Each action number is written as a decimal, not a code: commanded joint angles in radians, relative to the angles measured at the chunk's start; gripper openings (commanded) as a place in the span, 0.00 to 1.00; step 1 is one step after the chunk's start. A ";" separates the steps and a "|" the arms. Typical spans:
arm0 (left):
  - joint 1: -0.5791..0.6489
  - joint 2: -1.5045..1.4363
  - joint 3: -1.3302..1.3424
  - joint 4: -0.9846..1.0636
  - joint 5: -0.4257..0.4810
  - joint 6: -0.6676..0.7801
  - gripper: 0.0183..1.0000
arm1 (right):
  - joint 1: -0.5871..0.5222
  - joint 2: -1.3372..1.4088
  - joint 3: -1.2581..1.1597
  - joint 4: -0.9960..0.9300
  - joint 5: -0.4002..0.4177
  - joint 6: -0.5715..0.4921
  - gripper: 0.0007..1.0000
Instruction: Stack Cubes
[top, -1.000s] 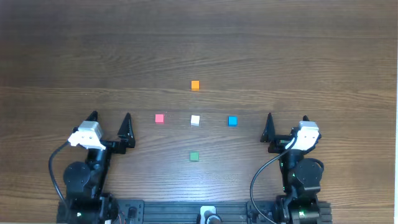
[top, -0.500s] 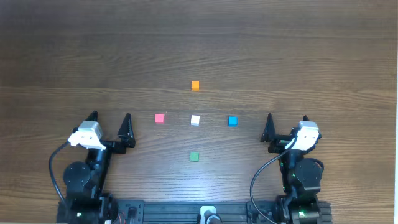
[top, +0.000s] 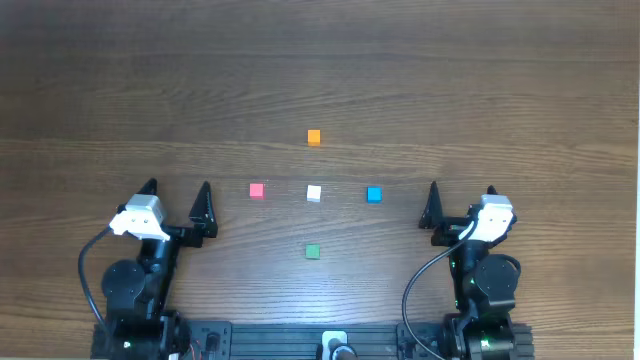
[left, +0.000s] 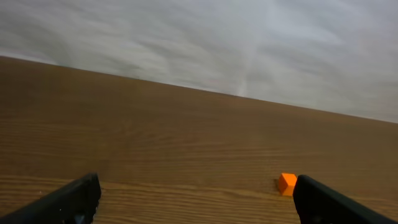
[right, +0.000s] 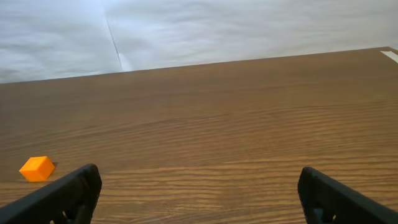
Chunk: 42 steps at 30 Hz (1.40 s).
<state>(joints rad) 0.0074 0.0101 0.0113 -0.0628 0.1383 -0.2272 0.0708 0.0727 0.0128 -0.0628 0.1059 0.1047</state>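
OK, we see left gripper (top: 177, 188) and right gripper (top: 461, 190) spread wide, empty. Unstacked on brown wooden table (top: 520, 80): orange cube (top: 314, 137) farthest out; pink cube (top: 257, 190), white cube (top: 314, 193), blue cube (top: 373, 194) in a row; green cube (top: 312, 252) nearest.

No text, label or number can be read on anything here.
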 joint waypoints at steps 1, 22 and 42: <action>0.005 -0.006 -0.005 -0.001 -0.008 0.014 1.00 | -0.008 -0.009 -0.008 -0.001 -0.010 -0.002 0.99; -0.078 0.437 0.300 -0.158 0.029 0.003 1.00 | -0.008 -0.009 -0.008 -0.001 -0.010 -0.001 0.99; -0.416 1.646 0.935 -0.487 -0.180 -0.256 0.98 | -0.008 -0.009 -0.008 -0.001 -0.010 -0.001 0.99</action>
<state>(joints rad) -0.4072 1.6047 0.9314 -0.5335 0.0166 -0.3988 0.0704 0.0700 0.0128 -0.0628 0.1028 0.1047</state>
